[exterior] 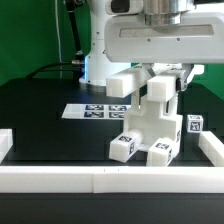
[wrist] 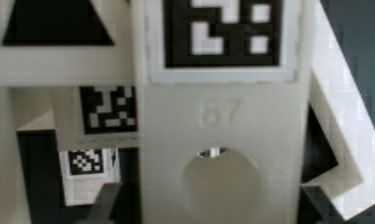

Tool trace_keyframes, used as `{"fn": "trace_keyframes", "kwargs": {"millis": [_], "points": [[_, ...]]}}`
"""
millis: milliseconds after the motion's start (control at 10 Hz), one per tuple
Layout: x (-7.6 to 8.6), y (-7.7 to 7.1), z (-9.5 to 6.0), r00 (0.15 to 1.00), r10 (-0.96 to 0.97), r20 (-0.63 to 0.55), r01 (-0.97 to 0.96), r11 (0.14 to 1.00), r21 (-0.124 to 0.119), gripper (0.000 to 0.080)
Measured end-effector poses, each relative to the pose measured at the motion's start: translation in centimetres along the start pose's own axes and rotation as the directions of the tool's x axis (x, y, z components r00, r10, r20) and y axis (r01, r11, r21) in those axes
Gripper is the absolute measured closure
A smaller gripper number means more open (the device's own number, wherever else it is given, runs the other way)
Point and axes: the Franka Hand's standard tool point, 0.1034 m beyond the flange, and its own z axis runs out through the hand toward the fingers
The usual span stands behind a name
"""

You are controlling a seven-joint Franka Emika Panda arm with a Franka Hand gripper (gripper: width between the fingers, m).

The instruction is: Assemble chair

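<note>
Tagged chair fills the wrist view; both views show the tool clamped on it.

Tool clamped shut, pointing down

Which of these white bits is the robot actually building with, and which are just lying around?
Job: chunky matte-white tagged plastic chair assembly; small white tagged block beside it.
Lying about: thin flat white marker board; long low white border rail; black table.
</note>
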Motion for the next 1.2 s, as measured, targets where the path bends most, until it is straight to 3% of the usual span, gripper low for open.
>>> {"fn": "trace_keyframes", "kwargs": {"millis": [1200], "points": [[-0.26,-0.14,0.4,1.0,0.005,-0.026,-0.005,1.0,0.004,0.0511]]}}
